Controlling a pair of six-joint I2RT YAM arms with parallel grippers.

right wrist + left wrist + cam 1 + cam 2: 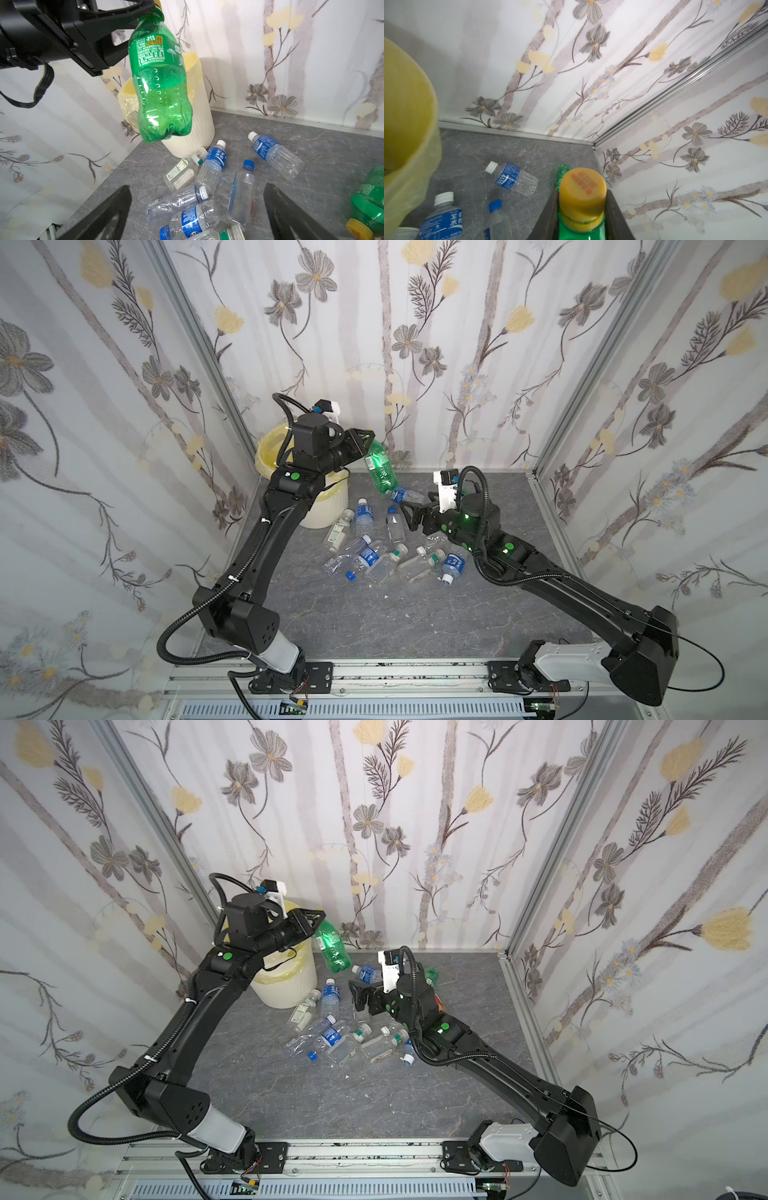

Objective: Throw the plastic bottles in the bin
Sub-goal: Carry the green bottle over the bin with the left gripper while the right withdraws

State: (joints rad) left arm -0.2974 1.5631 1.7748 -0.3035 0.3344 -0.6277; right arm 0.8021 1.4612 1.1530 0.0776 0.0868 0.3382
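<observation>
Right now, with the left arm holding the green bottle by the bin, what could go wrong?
1. The left gripper pinches the green bottle only at its yellow cap; the hanging body could swing or slip out.
2. The bottle hangs beside the bin, not over its opening; releasing now would likely miss.
3. The open right gripper sits low over the loose bottles and could scatter them.

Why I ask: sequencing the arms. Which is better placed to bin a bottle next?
Left: its jaws grip the green plastic bottle by its yellow cap beside the cream ribbed bin; right jaws open, empty.
</observation>
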